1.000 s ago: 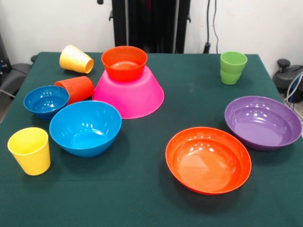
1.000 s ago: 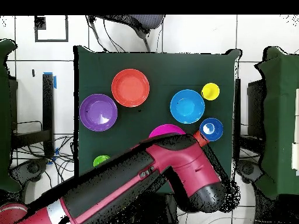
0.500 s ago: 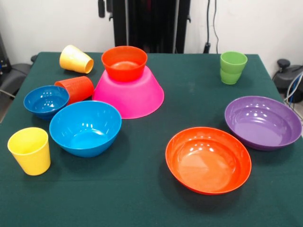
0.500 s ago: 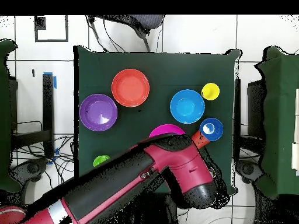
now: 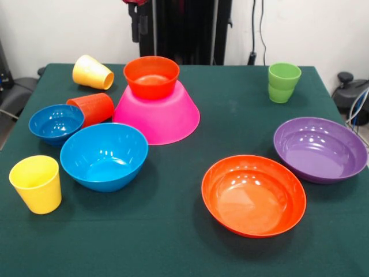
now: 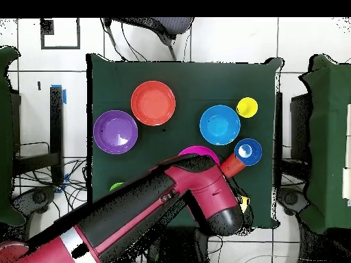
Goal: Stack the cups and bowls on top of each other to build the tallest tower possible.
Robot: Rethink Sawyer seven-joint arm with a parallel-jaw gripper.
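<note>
The robot's gripper shows only as a dark tip at the top edge of the front view, left of centre, above and behind the stack; whether it is open or closed cannot be told. In the overhead view the red and black arm sweeps in from the lower left and hides much of the table's lower half.

Below the gripper, the small orange bowl sits upright on the upturned large pink bowl, forming the tower so far. Just left lie a tipped yellow cup and the orange-red cup on its side, the latter touching the small blue bowl. The medium blue bowl stands in front, with an upright yellow cup at lower left.

The green cup stands at upper right. The shallow purple bowl and shallow orange bowl rest on the green table at right.
</note>
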